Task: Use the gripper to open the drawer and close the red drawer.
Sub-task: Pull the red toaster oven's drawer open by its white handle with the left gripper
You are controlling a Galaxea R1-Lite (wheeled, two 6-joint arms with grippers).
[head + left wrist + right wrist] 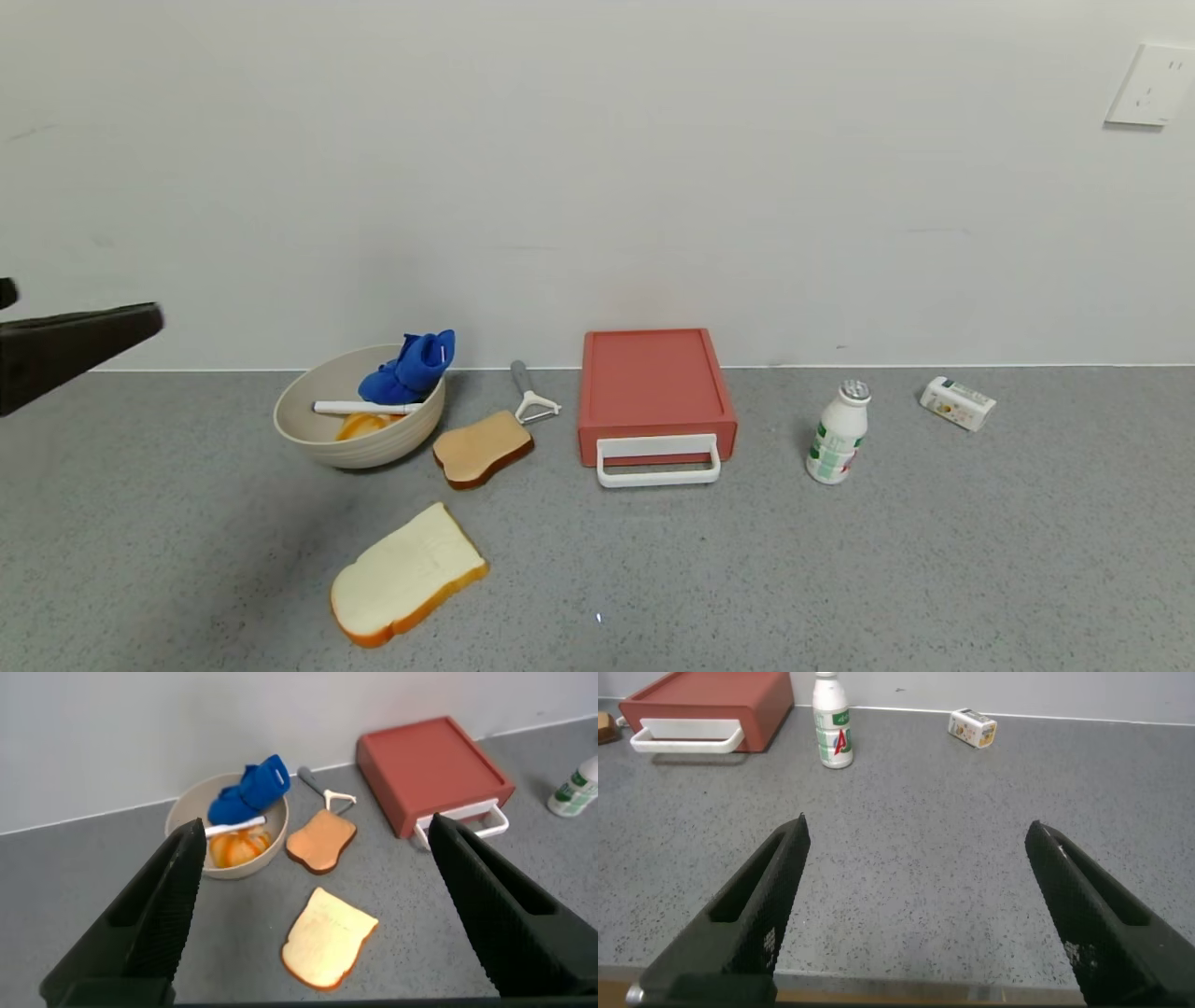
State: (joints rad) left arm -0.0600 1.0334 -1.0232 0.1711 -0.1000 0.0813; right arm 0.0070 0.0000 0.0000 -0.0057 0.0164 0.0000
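Grey desk under a white wall; the drawer (656, 397) sat mid-back edge, handle (658, 462) frontward; left gripper (313, 905), wide, hung toward the left edge; right gripper (915, 905), wide, looked nearer.

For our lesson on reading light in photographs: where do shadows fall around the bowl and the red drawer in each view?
Head view: a soft dark shadow lies on the counter in front of the bowl, a thin one under the drawer handle. Left wrist view: faint shade beneath the bowl; the left pincer stands open.
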